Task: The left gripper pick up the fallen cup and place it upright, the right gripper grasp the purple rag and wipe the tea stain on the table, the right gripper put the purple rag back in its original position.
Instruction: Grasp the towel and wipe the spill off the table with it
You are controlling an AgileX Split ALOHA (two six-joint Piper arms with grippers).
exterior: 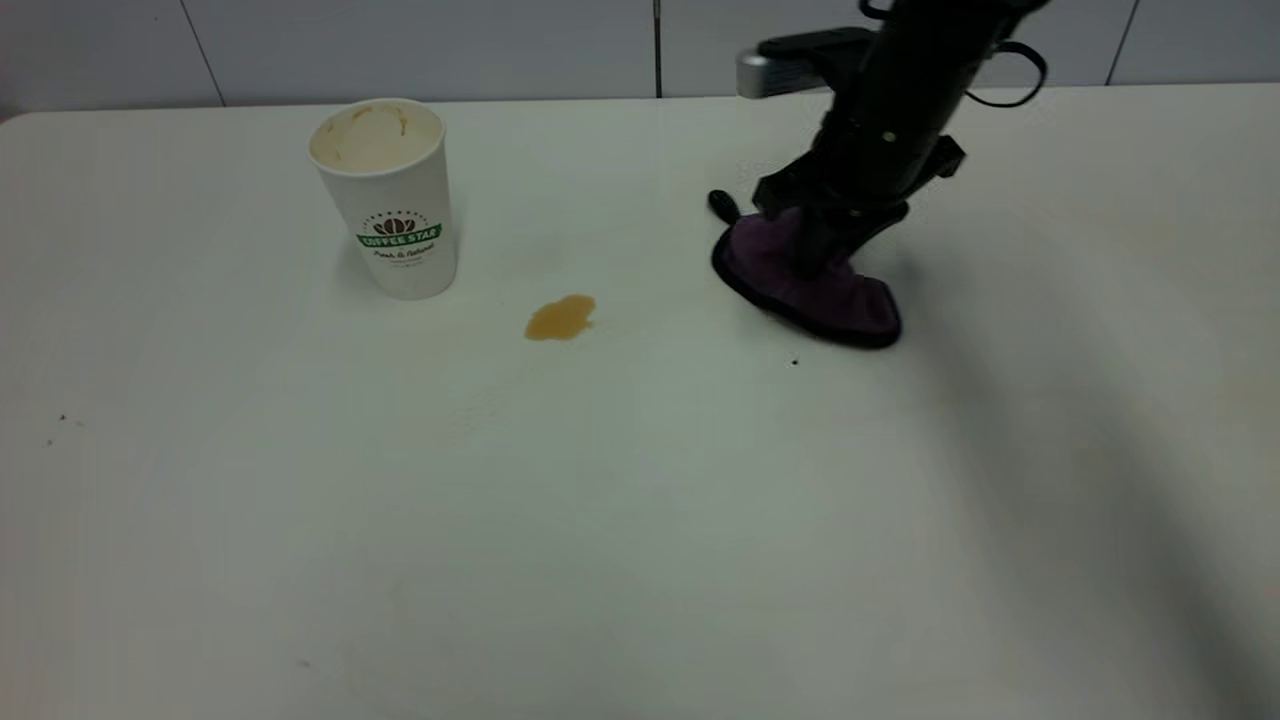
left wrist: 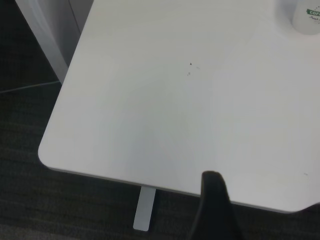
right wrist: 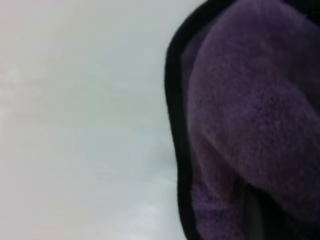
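Near to far on the plain white tabletop (exterior: pixel 640 520): small amber tea stain (exterior: pixel 560 318) mid-table, unwiped. My right pincer (exterior: pixel 815 245) is pressed into the dark purple fuzzy rag (exterior: pixel 810 285); it's gripping it. Stain lies toward the left arm's side of rag, so right arm's nearer. Tall white paper cup (exterior: pixel 390 200) w/ green band upright further back. Left pincer (left wrist: pixel 215 212) parked off the table's edge, opening unclear.

Behind the table stands a pale wall (exterior: pixel 420 45) made of large smooth panels, with thin dark seams between them, some straight up and some slanted. In the left wrist view the floor (left wrist: pixel 30 200) is dark grey with a fine carpet-like texture. A flat light-grey support leg (left wrist: pixel 144 208) goes down under the rounded corner. A pale grey panel (left wrist: pixel 52 30) stands near that corner. The light is soft and even
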